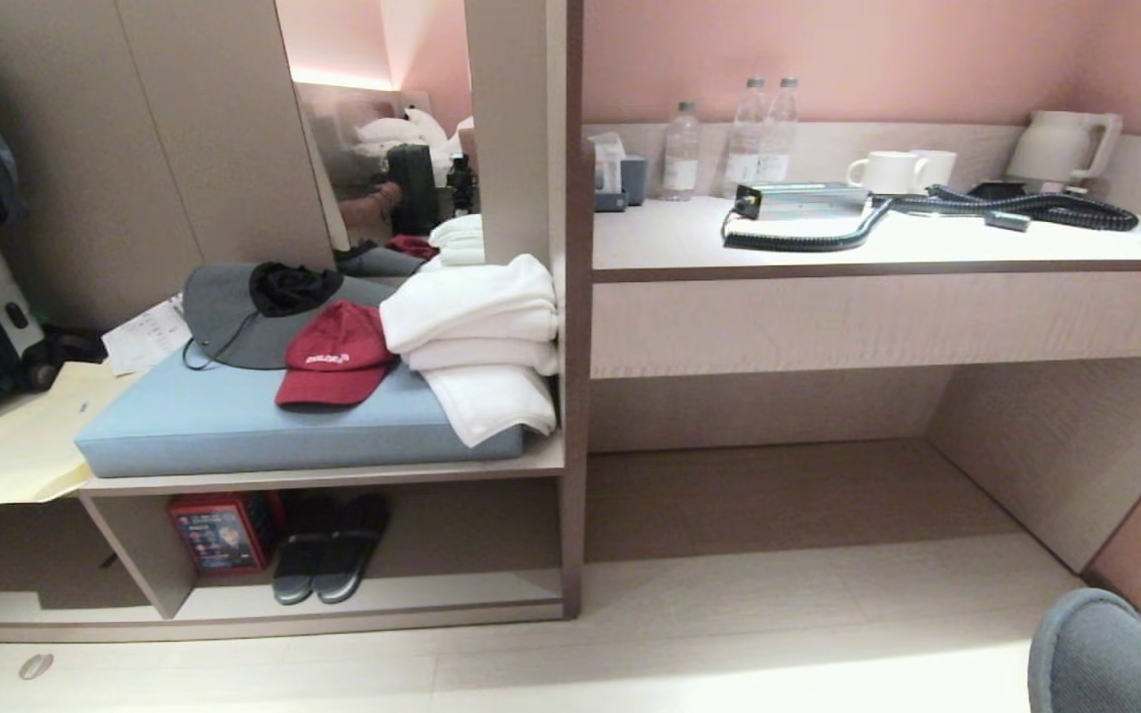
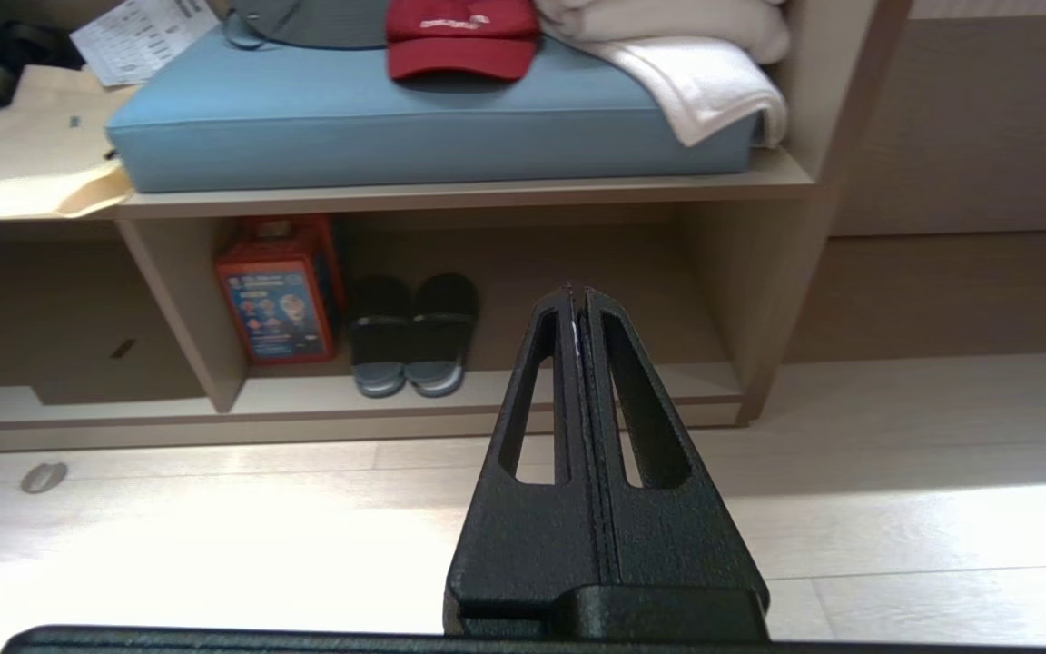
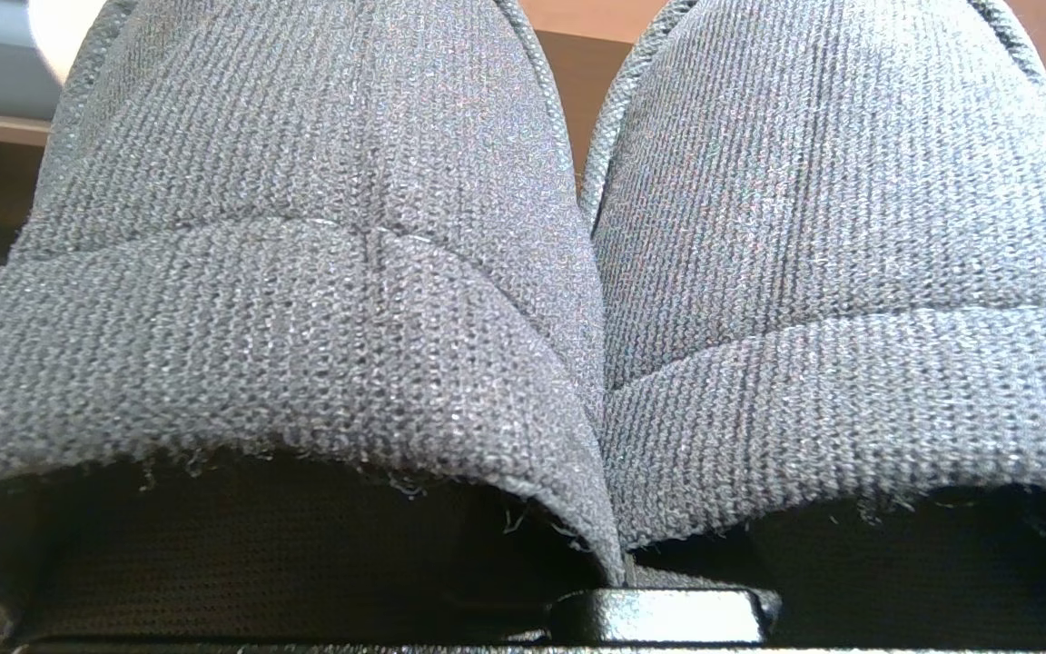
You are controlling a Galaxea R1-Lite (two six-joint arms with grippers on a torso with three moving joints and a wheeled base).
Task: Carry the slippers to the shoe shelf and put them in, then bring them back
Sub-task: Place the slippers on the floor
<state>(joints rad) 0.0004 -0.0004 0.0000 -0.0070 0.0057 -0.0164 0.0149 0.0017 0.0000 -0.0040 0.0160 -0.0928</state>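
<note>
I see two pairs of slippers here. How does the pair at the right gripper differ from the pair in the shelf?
The grey-blue slippers are knitted fabric, held up off the floor at the right gripper; in the head view they show only at the lower right corner. The darker slippers look smooth, with a pale sole stripe, and lie flat in the shoe shelf beside a red box. Both pairs sit side by side.

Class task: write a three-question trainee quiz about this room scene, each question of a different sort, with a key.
1. What stands beside the dark pair of slippers in the shoe shelf?
A) a red box
B) a kettle
C) a bottle
2. True or false: the grey-blue slippers already lie in the shoe shelf.
3. Fill in: the fingers of the left gripper are ____ (open or shut).

Key: 1 A; 2 false; 3 shut.
</note>
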